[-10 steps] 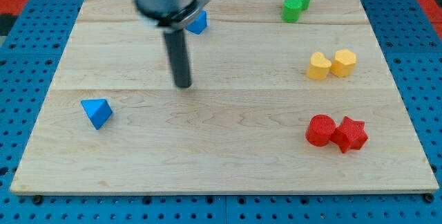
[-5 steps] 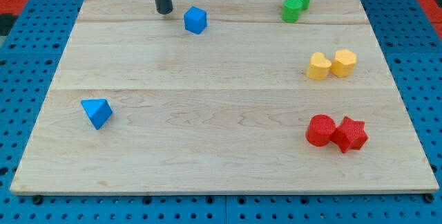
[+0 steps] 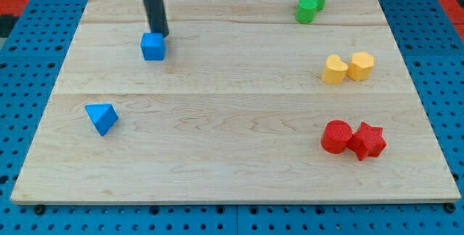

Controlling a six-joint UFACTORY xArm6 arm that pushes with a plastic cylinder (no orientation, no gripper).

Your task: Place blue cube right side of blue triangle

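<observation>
The blue cube (image 3: 153, 46) sits on the wooden board in the upper left part of the view. My tip (image 3: 160, 35) is right at the cube's upper right corner, touching or nearly touching it. The blue triangle (image 3: 101, 117) lies lower down near the board's left edge, well below and to the left of the cube.
A green star block (image 3: 311, 4) sits at the top right. A yellow heart (image 3: 334, 69) and a yellow hexagon (image 3: 361, 66) touch at the right. A red cylinder (image 3: 337, 136) and a red star (image 3: 368, 141) touch at the lower right.
The blue cube has moved down and to the left, from near the board's top edge. My tip has come to its upper right corner.
</observation>
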